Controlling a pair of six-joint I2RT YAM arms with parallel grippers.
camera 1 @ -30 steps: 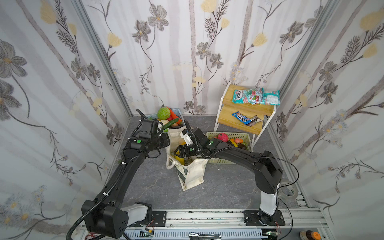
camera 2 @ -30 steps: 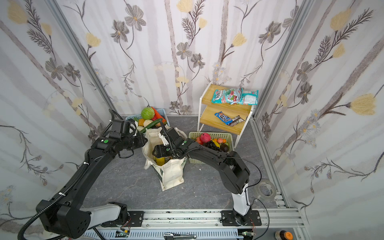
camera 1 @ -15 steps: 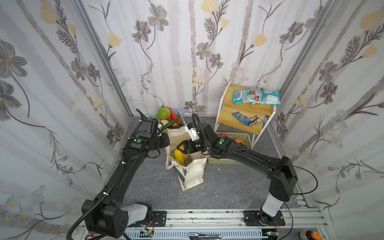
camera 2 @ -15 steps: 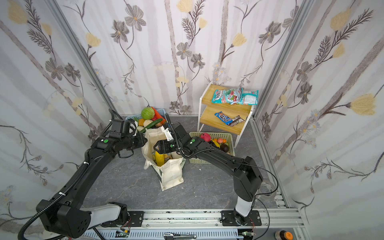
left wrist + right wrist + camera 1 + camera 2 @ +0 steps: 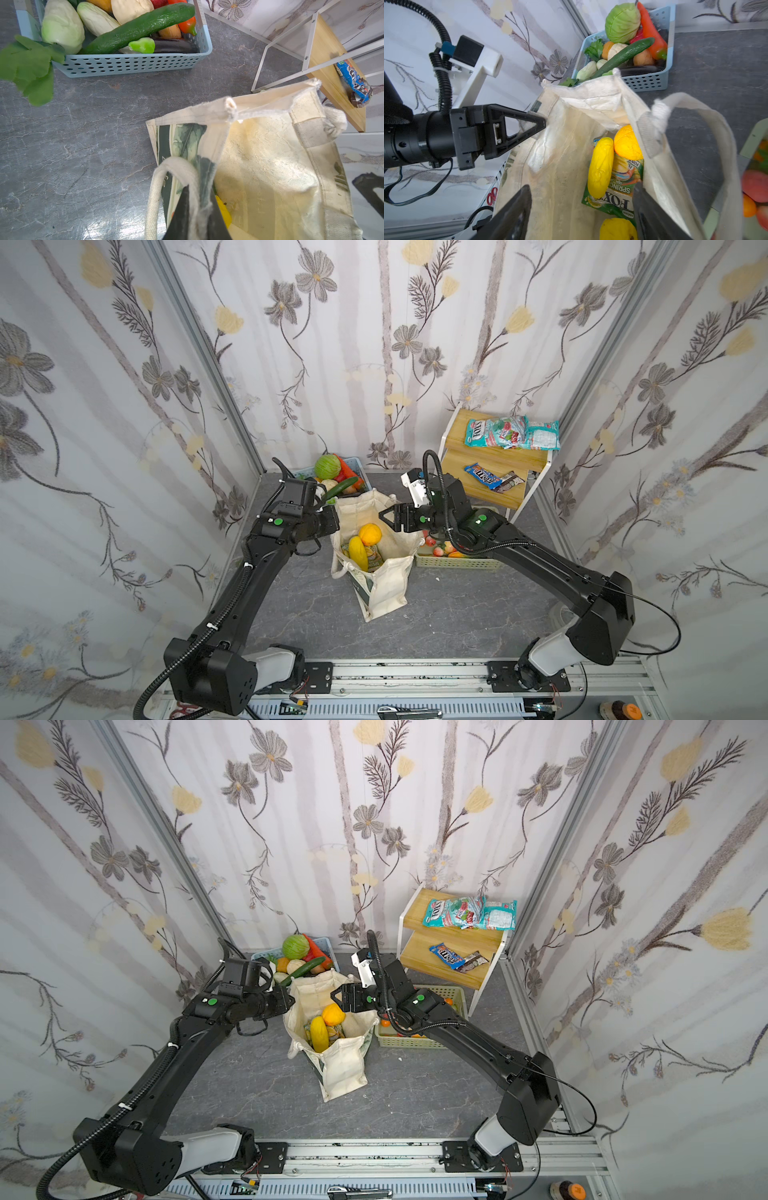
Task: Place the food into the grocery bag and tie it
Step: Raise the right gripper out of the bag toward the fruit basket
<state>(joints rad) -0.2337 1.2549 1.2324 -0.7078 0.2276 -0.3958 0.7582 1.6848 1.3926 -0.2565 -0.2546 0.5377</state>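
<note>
My left gripper (image 5: 333,520) pinches the left rim of the grocery bag (image 5: 386,585) — my right gripper (image 5: 384,517) hangs spread over its mouth, orange (image 5: 370,534) and yellow fruit (image 5: 357,552) inside.

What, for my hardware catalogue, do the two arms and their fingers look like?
Both arms, left arm and right arm, are matte black with boxy joints, a pale grey base link and a green dot near the wrist. Ribbed black conduit runs along each. The fingers of the left gripper are black triangular frames with open centres.
</note>
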